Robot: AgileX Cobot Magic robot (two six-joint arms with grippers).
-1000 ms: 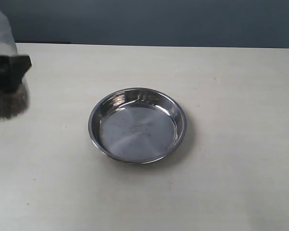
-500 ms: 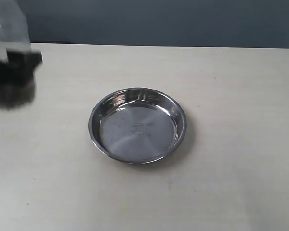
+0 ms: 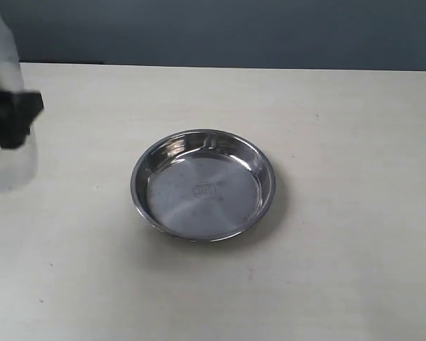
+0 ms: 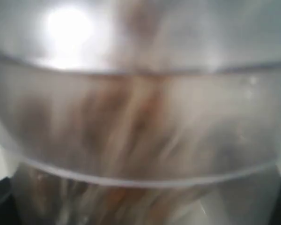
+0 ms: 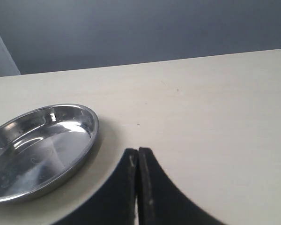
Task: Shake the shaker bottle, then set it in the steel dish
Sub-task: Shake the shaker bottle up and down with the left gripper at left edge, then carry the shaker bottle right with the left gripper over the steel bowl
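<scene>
Exterior view, far left edge: bottle [image 3: 7, 165], blurred, clamped in left claw [image 3: 11, 119]; bobbed up then down within the last second, grains [image 4: 136, 117] off its base (streaked, left wrist view), so shaking is under way. Dish [image 3: 133, 186] empty, well apart. Right claw [image 5: 138, 187] closed, idle

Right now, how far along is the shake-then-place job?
Done: the left gripper holds the shaker bottle at the exterior view's left edge. In hand: shaking, apparently; the bottle is blurred and its grains streak in the left wrist view. Left: setting it in the steel dish, which lies empty. The right gripper is shut, idle.
</scene>
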